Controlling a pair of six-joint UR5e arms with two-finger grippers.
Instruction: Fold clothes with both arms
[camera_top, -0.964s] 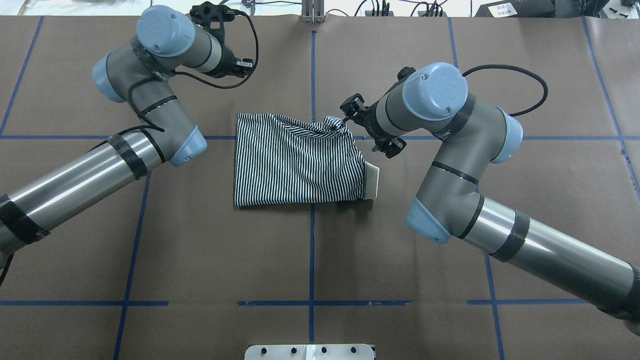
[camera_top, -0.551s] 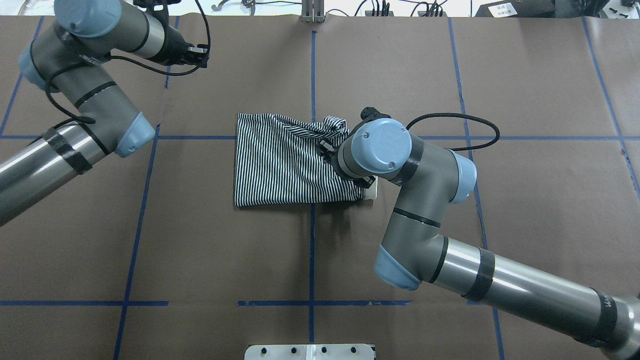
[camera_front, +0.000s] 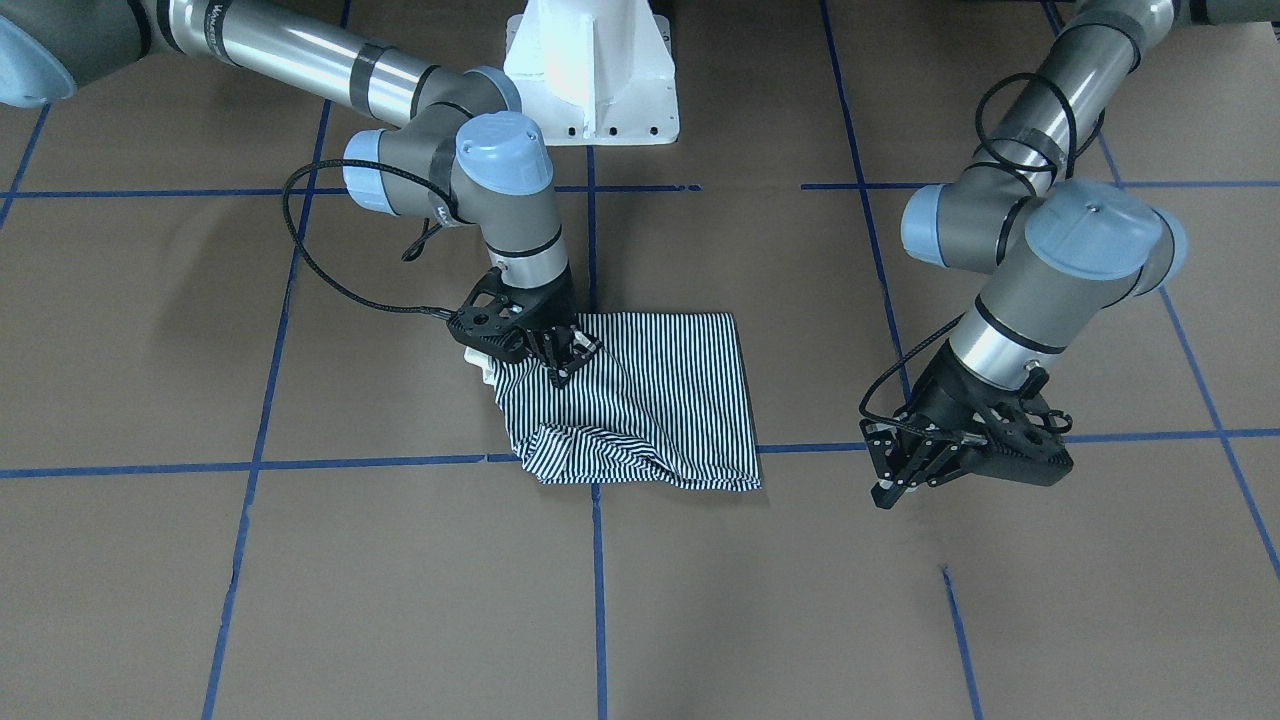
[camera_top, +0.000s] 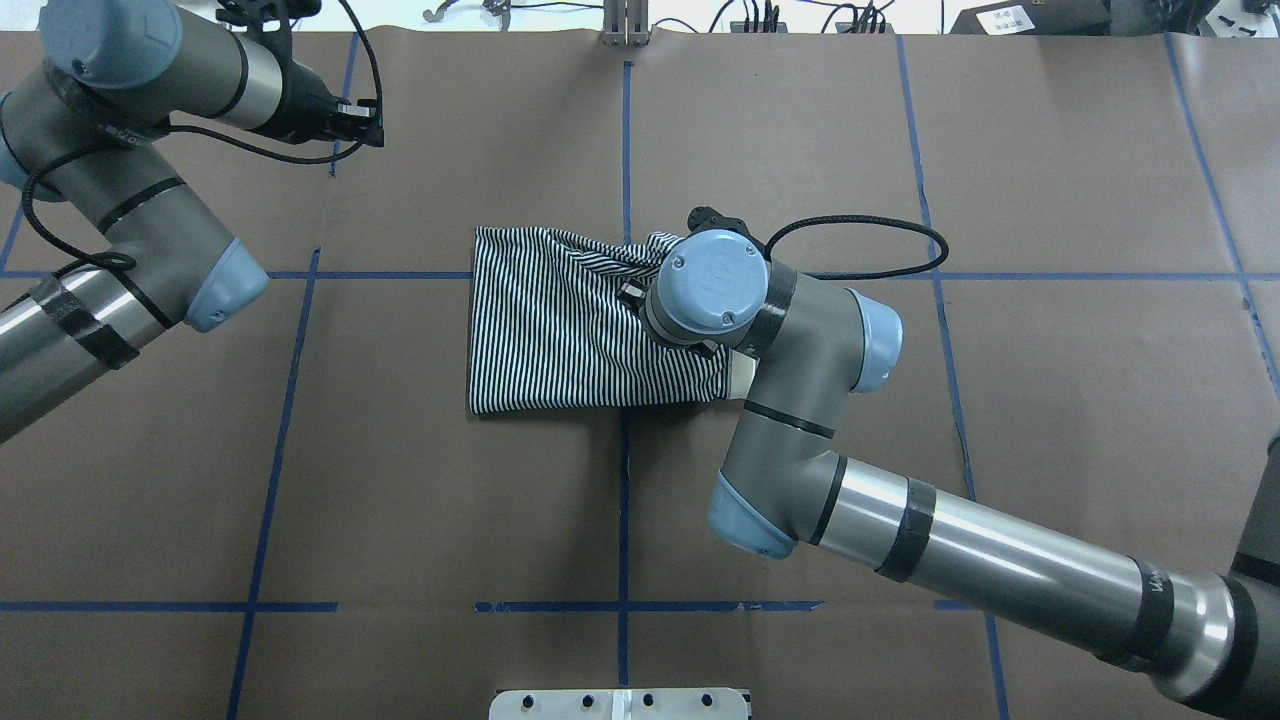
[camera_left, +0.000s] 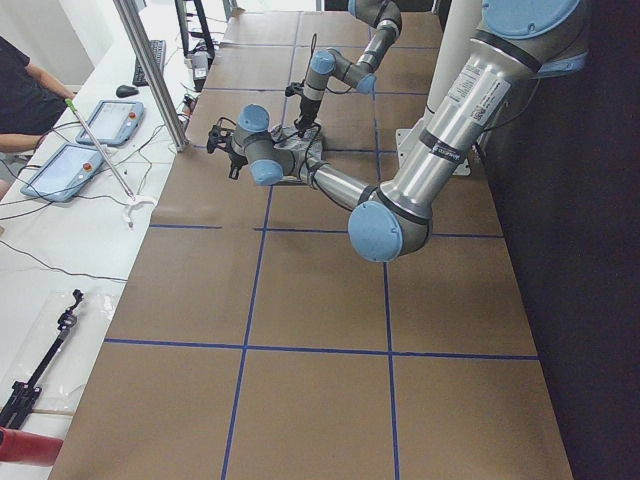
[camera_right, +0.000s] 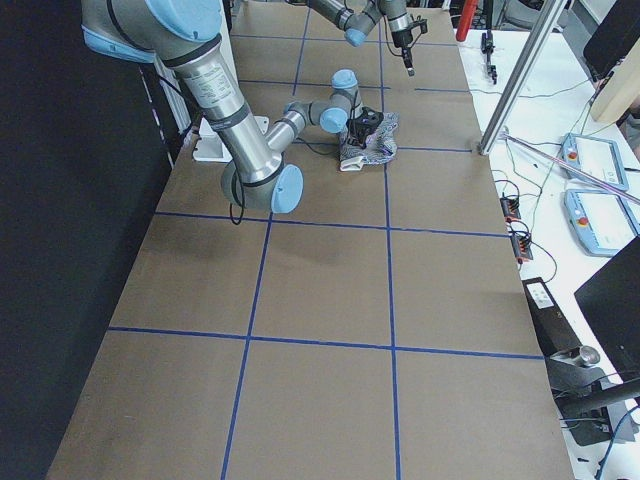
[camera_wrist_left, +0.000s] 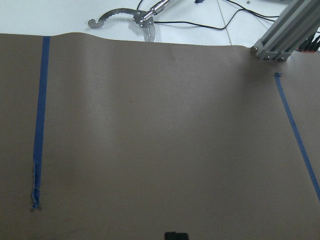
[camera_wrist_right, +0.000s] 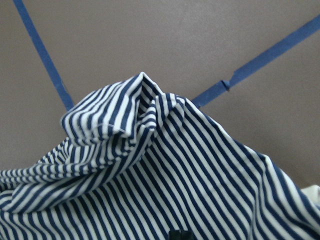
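Observation:
The striped polo shirt (camera_top: 560, 330) lies folded into a rough rectangle at the table's middle, with one far corner bunched up (camera_top: 672, 245). Its cream collar (camera_top: 742, 375) peeks out at the right edge. My right gripper (camera_front: 565, 365) points down on the shirt's collar side with its fingers closed and touches the cloth. In the overhead view its own wrist hides it. The right wrist view shows the shirt's (camera_wrist_right: 175, 165) bunched striped cloth close up. My left gripper (camera_top: 365, 120) is shut and empty, well off the shirt at the table's far left, also seen in the front view (camera_front: 885, 470).
Blue tape lines (camera_top: 625, 500) grid the brown table. The white pedestal base (camera_front: 590, 70) stands at the robot's side. An aluminium post (camera_wrist_left: 285, 32) and loose metal tools (camera_wrist_left: 145, 17) sit past the far edge. A metal plate (camera_top: 620, 703) is at the near edge.
My right arm left the bunched far corner and swung in over the shirt's right side. My left arm drew back toward the far left corner.

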